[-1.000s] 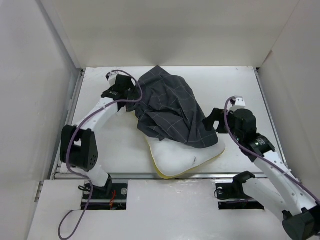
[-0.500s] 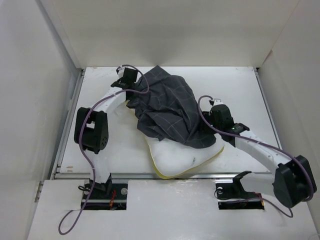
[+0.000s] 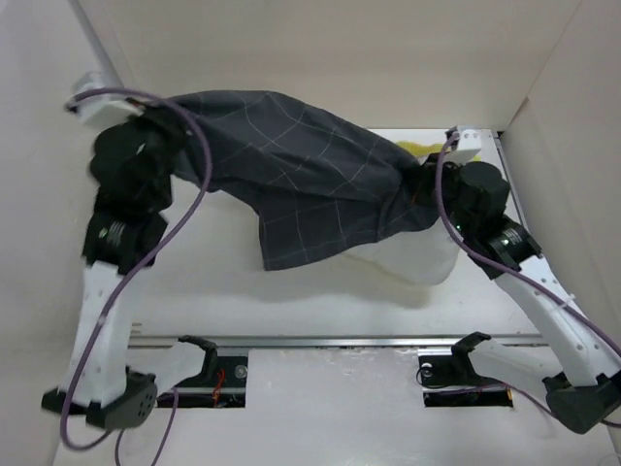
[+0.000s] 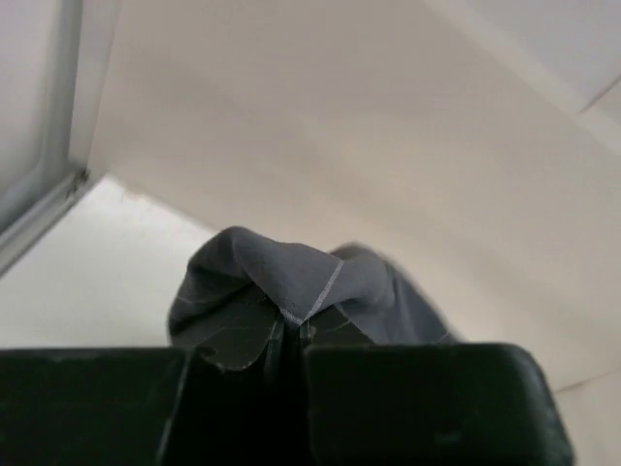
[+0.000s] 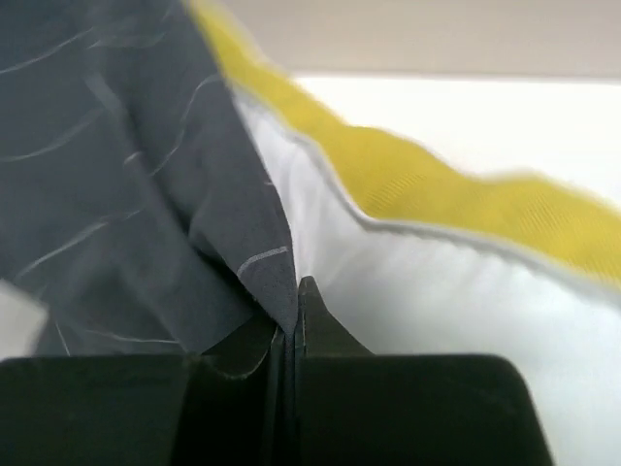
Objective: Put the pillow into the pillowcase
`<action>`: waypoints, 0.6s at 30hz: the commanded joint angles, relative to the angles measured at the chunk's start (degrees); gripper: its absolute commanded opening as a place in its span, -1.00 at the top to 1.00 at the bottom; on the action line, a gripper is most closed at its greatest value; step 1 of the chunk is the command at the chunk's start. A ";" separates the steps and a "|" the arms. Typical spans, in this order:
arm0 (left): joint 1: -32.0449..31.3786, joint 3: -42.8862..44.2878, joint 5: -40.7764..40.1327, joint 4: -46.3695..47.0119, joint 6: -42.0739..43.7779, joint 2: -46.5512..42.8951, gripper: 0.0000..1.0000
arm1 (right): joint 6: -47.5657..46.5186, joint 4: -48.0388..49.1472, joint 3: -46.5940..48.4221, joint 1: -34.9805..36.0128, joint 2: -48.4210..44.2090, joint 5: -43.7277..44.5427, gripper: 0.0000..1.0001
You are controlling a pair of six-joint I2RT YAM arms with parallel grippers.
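Observation:
The dark grey grid-patterned pillowcase (image 3: 310,180) hangs off the table, stretched between both arms. My left gripper (image 3: 179,118) holds its upper left end high up; in the left wrist view the left gripper (image 4: 289,330) is shut on a bunched fold of the pillowcase (image 4: 291,282). My right gripper (image 3: 427,184) pinches the right end; the right wrist view shows the right gripper (image 5: 294,320) shut on the pillowcase (image 5: 126,175) edge, right against the pillow (image 5: 437,291). The white pillow (image 3: 422,260) with yellow piping sits partly under the cloth at right.
White enclosure walls (image 3: 320,58) stand close on the left, back and right. The white table (image 3: 223,282) lies below the cloth, with a metal rail (image 3: 320,340) along its near edge. A wall corner and a frame strip (image 4: 44,209) show by the left gripper.
Both grippers have shut on the pillowcase and risen, the left arm swinging up and left. The cloth went from a heap to a raised stretched sheet. The pillow shifted toward the back right.

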 commanded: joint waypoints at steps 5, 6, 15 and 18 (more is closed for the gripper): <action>0.27 -1.97 5.61 2.52 2.47 -7.30 1.00 | -4.78 -7.38 14.84 -0.69 -1.33 21.78 1.00; 0.27 -1.98 5.09 2.52 2.47 -7.30 1.00 | -5.92 -11.13 18.51 -0.70 0.07 20.03 1.00; 3.33 -2.68 -9.49 -0.98 1.07 6.21 1.00 | -5.93 -11.88 28.56 -7.02 24.94 12.99 1.00; 10.43 -2.68 -8.81 -1.79 -1.39 15.06 1.00 | -5.93 -10.38 33.21 -8.34 33.90 11.49 0.90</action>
